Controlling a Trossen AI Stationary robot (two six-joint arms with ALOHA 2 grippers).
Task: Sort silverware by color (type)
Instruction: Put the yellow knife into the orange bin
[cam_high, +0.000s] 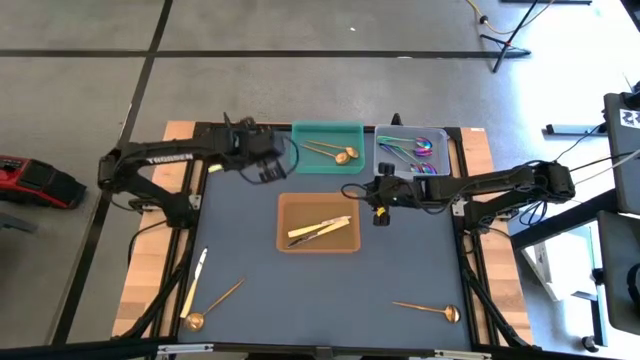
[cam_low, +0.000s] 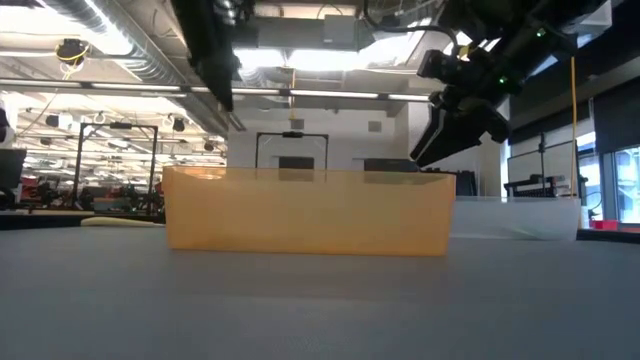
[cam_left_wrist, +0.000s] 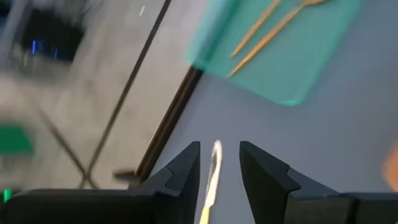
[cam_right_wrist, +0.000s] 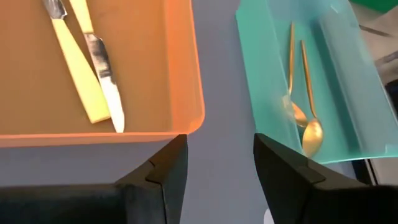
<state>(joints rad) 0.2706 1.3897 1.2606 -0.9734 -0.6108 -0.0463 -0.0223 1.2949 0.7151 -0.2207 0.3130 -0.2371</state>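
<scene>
My left gripper (cam_high: 266, 165) hovers beside the green tray's (cam_high: 327, 148) left side, part open and empty. My right gripper (cam_high: 380, 212) (cam_right_wrist: 221, 165) is open above bare mat between the orange tray (cam_high: 318, 222) and the clear tray (cam_high: 412, 150). Two gold spoons (cam_right_wrist: 305, 118) lie flat in the green tray. Two cream-handled knives (cam_right_wrist: 93, 68) lie in the orange tray. Iridescent pieces (cam_high: 420, 150) fill the clear tray. On the mat lie two cream-handled knives (cam_high: 196, 278) and two gold spoons (cam_high: 214, 305) (cam_high: 428, 308). My left gripper has nothing between its two fingers (cam_left_wrist: 180, 171). The knife seen past them lies on the mat.
The three trays crowd the middle and far part of the dark mat (cam_high: 330, 290); open mat lies along the near edge between the loose pieces. In the low view the orange tray's wall (cam_low: 310, 210) stands in front, with the right gripper (cam_low: 455, 130) hanging above its right end.
</scene>
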